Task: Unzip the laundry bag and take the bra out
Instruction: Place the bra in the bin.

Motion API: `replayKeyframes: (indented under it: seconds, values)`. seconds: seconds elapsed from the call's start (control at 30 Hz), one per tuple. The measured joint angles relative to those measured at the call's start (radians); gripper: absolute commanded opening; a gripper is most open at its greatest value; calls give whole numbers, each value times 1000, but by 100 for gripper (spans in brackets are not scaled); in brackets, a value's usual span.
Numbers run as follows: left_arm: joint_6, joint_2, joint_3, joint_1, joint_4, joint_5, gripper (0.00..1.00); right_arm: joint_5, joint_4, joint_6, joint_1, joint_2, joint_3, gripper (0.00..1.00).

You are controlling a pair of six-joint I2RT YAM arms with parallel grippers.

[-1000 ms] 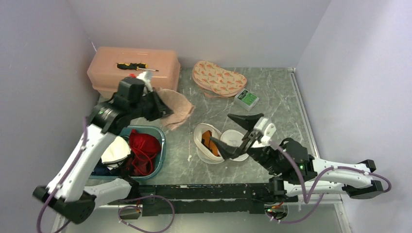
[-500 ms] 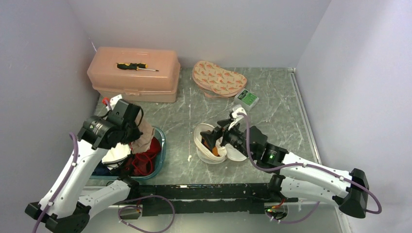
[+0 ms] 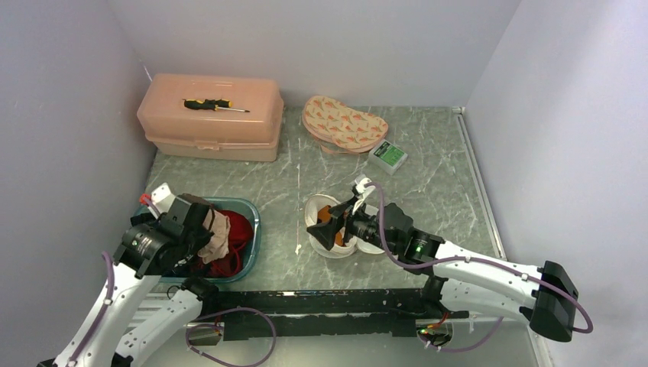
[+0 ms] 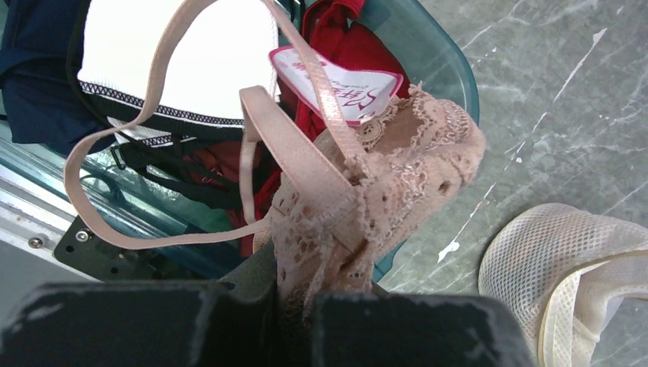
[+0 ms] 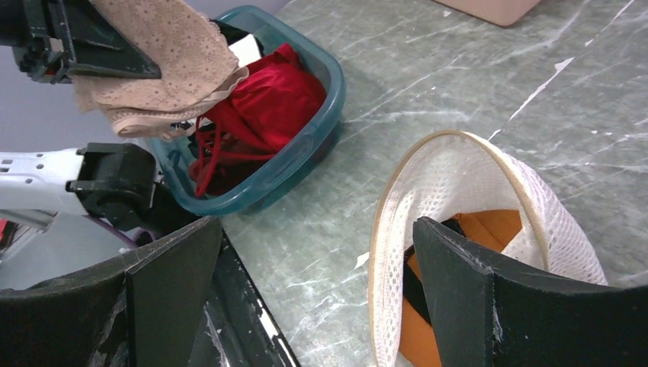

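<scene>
The white mesh laundry bag (image 3: pixel 315 222) lies at mid-table with its mouth open (image 5: pixel 458 176), and an orange and black garment (image 5: pixel 497 229) sits inside. My right gripper (image 5: pixel 313 283) is open, one finger above the bag's mouth and the other over bare table. The red bra (image 5: pixel 267 99) lies in the teal basin (image 5: pixel 325 122). My left gripper (image 4: pixel 294 306) is shut on a beige lace bra (image 4: pixel 382 176) with a pink tag, hanging over the basin.
White and navy garments (image 4: pixel 191 61) also fill the basin. A pink toolbox (image 3: pixel 210 118) with a screwdriver (image 3: pixel 208 105) on top stands at the back left. A patterned pouch (image 3: pixel 344 126) and a small green box (image 3: pixel 388 156) lie at the back.
My left arm has carried the beige bra from beside the toolbox back down over the basin. My right gripper has come down over the bag, one finger above its mouth.
</scene>
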Motion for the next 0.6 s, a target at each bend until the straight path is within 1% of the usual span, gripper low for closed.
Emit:
replayKeyframes:
  seconds: [0.07,0.17,0.27,0.33,0.43,0.6]
  values:
    - [-9,-25,-29,1,14,-3,5,-13,10,5,0,0,-12,100]
    - [-11,6,-46,4,67,-6,11,-26,13,10,-1,-9,-31,100]
    - [-7,26,-48,10,123,-15,11,-33,17,13,-1,-26,-49,100]
    - [13,36,-48,36,154,-19,10,-34,25,15,-1,-32,-60,100]
    - [55,58,-48,114,206,6,10,-38,40,22,-2,-28,-68,100]
    - [144,103,-53,293,303,119,13,-55,50,23,-2,-27,-68,100]
